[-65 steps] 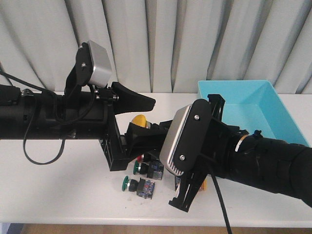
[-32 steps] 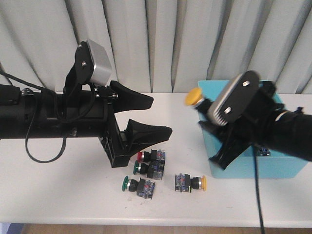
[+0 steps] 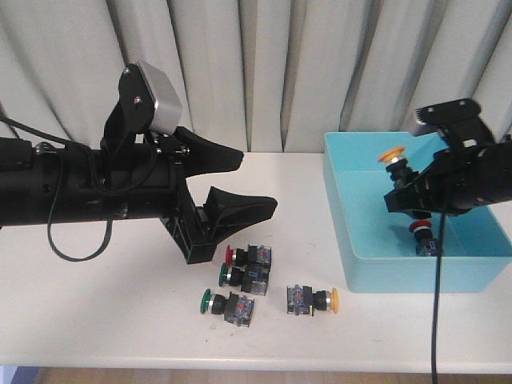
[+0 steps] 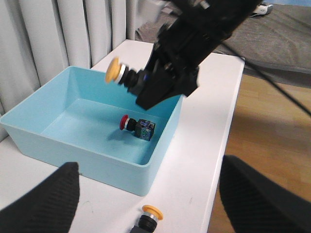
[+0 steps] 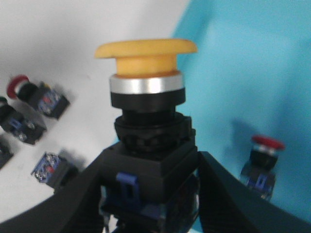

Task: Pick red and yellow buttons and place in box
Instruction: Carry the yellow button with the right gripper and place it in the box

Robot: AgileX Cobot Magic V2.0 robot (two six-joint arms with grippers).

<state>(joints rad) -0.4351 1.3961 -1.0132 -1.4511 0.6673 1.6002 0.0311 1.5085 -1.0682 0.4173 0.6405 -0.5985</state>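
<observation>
Over the turquoise plastic box [image 3: 364,240], at 3 o'clock, my right gripper [image 3: 406,194] pinches a yellow mushroom-cap button [image 3: 391,153]. One red-capped button [image 4: 134,125] already lies inside. Left gripper [image 3: 232,180] spread, empty. Remaining: yellow-capped button [image 3: 322,300] and red-capped button [image 3: 248,255] at 6 o'clock.

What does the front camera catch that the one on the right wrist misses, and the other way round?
Only the front view shows the open left tool and the curtain.

Only the right wrist view shows, close up, the tool's fingers clamping the button's black body.

Both show the yellow button in the right tool over the blue box, with a red button already inside.
</observation>
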